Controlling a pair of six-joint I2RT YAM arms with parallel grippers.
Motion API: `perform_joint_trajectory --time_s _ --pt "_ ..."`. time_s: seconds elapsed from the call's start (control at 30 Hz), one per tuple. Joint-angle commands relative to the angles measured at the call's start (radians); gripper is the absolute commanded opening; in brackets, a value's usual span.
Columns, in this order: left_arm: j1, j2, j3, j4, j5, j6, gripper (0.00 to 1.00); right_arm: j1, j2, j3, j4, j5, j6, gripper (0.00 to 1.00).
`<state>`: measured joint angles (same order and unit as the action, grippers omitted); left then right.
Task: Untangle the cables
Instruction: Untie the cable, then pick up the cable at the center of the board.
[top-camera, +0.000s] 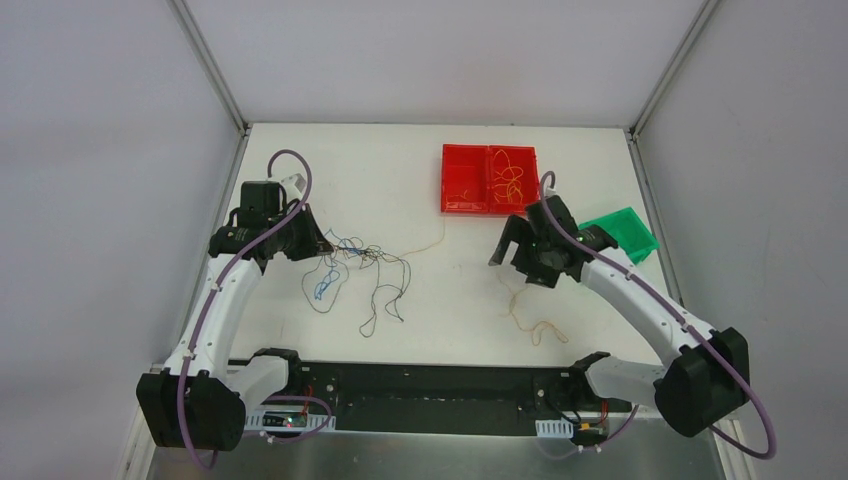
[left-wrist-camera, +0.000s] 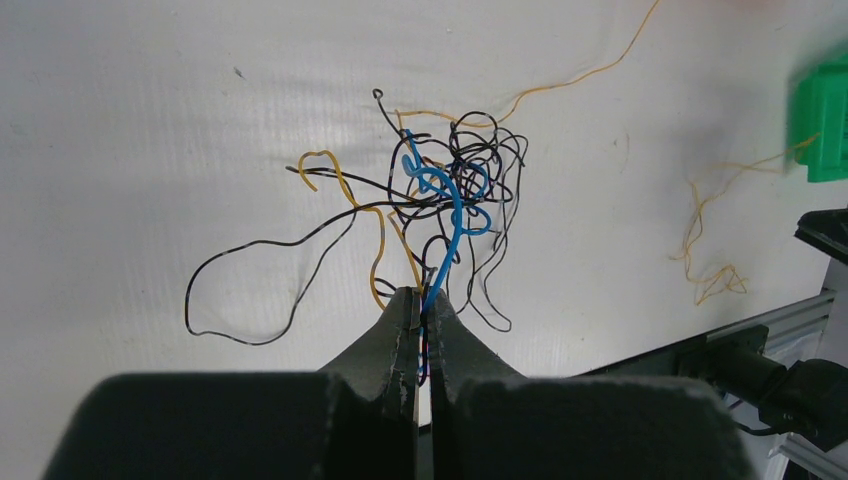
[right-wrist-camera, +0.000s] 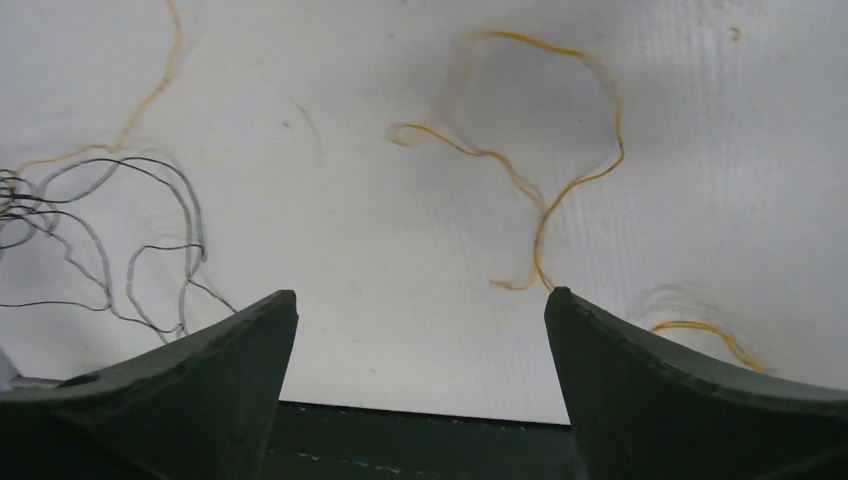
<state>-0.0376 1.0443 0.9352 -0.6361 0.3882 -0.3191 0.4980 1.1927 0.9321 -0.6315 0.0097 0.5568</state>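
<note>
Seemingly mid-separation, the left gripper (left-wrist-camera: 418, 312) is clenched on a blue strand (left-wrist-camera: 450, 225) of the knotted cables (left-wrist-camera: 455, 175), lying left of centre on the white table (top-camera: 380, 170), while the right gripper (right-wrist-camera: 420, 294) hangs spread wide and empty over a loose orange wire (right-wrist-camera: 560, 190). Next it likely must pinch a dark strand (left-wrist-camera: 250, 245) and pull away from the left. A red tray (top-camera: 446, 180) sits just right of centre and a green box (top-camera: 620, 230) far right, between grey walls (top-camera: 100, 150).

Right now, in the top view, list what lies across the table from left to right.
left gripper → tangled cables → red tray → green bin
</note>
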Motion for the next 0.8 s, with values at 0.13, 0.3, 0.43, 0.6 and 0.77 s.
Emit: perform_joint_trajectory --time_s 0.13,0.3,0.43,0.6,0.77 --pt "0.006 -0.002 0.014 -0.004 0.042 0.01 0.0 0.023 -0.087 0.007 -0.266 0.139 0.005 0.99" --pt "0.005 -0.01 0.011 -0.002 0.053 0.011 0.0 0.082 -0.107 -0.008 -0.432 0.309 0.227 0.99" --pt "0.006 -0.015 0.01 0.0 0.063 0.01 0.0 0.165 -0.16 -0.052 -0.528 0.362 0.405 0.99" --pt "0.007 -0.023 0.01 0.002 0.07 0.01 0.0 0.209 -0.29 -0.245 -0.382 0.262 0.512 0.99" --pt "0.006 -0.031 0.002 0.005 0.079 0.011 0.0 0.208 -0.42 -0.403 -0.261 0.328 0.57 0.99"
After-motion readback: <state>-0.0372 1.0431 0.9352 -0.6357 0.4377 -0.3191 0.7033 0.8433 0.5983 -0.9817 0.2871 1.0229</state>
